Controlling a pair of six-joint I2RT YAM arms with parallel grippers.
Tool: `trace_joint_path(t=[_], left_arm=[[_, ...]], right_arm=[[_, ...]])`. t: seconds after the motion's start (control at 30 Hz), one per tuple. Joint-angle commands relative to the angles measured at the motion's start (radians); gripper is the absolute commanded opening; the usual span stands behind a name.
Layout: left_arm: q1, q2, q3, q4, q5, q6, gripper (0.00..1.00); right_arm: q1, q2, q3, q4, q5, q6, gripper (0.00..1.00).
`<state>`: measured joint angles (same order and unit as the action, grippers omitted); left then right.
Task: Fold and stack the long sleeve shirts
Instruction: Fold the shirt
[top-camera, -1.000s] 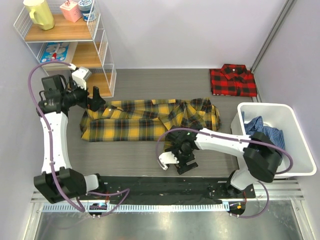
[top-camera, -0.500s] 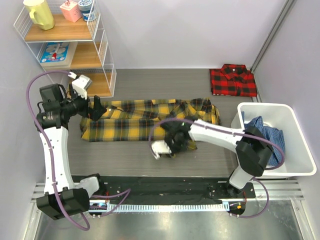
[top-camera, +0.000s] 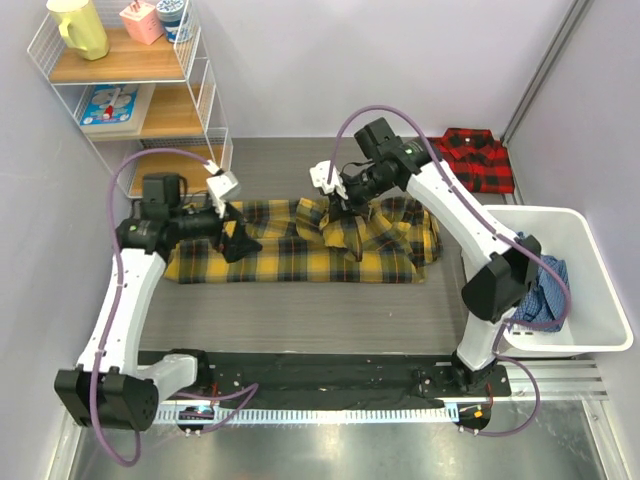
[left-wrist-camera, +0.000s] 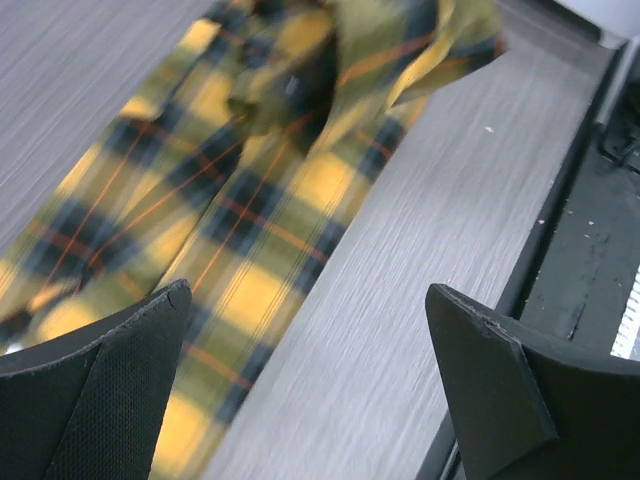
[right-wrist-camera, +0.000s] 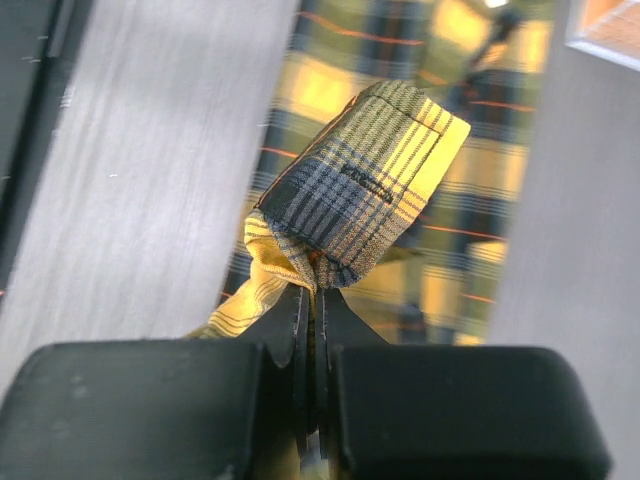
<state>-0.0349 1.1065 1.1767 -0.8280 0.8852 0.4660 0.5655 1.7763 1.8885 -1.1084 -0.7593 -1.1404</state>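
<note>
The yellow plaid long sleeve shirt (top-camera: 290, 258) lies spread across the middle of the table. My right gripper (top-camera: 341, 213) is shut on its cuff (right-wrist-camera: 362, 183) and holds that end lifted above the shirt's middle; in the right wrist view the right gripper (right-wrist-camera: 313, 300) pinches the bunched cloth between its jaws. My left gripper (top-camera: 236, 240) hovers open over the shirt's left part, and the left wrist view shows the left gripper (left-wrist-camera: 308, 296) with nothing between its fingers, above the shirt's (left-wrist-camera: 230, 200) front edge. The red-and-black shirt (top-camera: 485, 165) lies folded at the back right, partly behind the right arm.
A white bin (top-camera: 530, 214) holding blue cloth (top-camera: 540, 280) stands at the right edge. A wire shelf unit (top-camera: 195, 110) stands at the back left. A black strip (top-camera: 320, 375) runs along the near edge between the arm bases.
My right gripper shut on the yellow shirt near its front edge and carried that part up and back over the shirt. My left gripper swung right over the shirt, still open.
</note>
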Motion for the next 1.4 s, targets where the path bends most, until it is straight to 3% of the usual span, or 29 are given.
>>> trace_joint_path(t=[0.0, 0.2, 0.3, 0.37, 0.6, 0.73, 0.87, 1.1, 1.23, 1.37], left_arm=[[-0.108, 0.049, -0.029, 0.239, 0.011, -0.073, 1.0], [-0.191, 0.156, -0.037, 0.424, 0.017, -0.144, 1.0], [-0.191, 0.222, -0.034, 0.565, 0.029, -0.309, 1.0], [-0.207, 0.257, -0.026, 0.608, 0.111, -0.375, 1.0], [-0.307, 0.265, -0.048, 0.622, 0.213, -0.319, 1.0], [-0.326, 0.276, -0.078, 0.624, 0.176, -0.294, 1.0], [-0.318, 0.265, -0.078, 0.564, 0.113, -0.221, 0.99], [-0.264, 0.207, -0.063, 0.441, 0.178, -0.164, 1.0], [-0.278, 0.202, -0.084, 0.451, 0.143, -0.159, 1.0], [-0.28, 0.222, -0.123, 0.604, 0.04, -0.245, 1.0]], right_arm=[[-0.012, 0.028, 0.054, -0.12, -0.135, -0.103, 0.01], [-0.012, -0.049, -0.066, 0.007, -0.155, -0.131, 0.01], [-0.012, -0.115, -0.155, 0.143, -0.153, -0.075, 0.01], [-0.01, -0.161, -0.222, 0.238, -0.149, -0.04, 0.01], [-0.012, -0.178, -0.281, 0.381, -0.083, 0.062, 0.01], [-0.012, -0.186, -0.305, 0.452, -0.055, 0.106, 0.01], [-0.012, -0.196, -0.321, 0.484, -0.015, 0.128, 0.01], [-0.019, -0.236, -0.393, 0.527, -0.024, 0.099, 0.01], [-0.018, -0.241, -0.401, 0.576, -0.038, 0.125, 0.01], [-0.019, -0.255, -0.41, 0.598, -0.064, 0.134, 0.01]])
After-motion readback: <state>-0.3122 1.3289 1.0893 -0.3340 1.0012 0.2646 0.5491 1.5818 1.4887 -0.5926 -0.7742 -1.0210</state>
